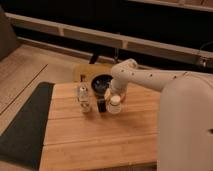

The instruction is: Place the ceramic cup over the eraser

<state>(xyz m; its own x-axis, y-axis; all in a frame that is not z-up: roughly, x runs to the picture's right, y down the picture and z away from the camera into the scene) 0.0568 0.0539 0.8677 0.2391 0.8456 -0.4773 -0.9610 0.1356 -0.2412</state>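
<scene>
Camera view: we saw the gripper [115,96] on top of the ceramic cup [115,106], with the eraser [101,105] just left of it. We could not tell if the cup was gripped.

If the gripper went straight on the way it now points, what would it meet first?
Probably the ceramic cup, directly below the gripper at mid-table; the eraser stands just beside that line. Depth is unclear.

Gripper [116,96] at ceramic cup [115,106], eraser [102,105] just beside; wooden table [100,145]

Smooth white bulky arm [150,80]; claw [114,96] at its narrow end.
</scene>
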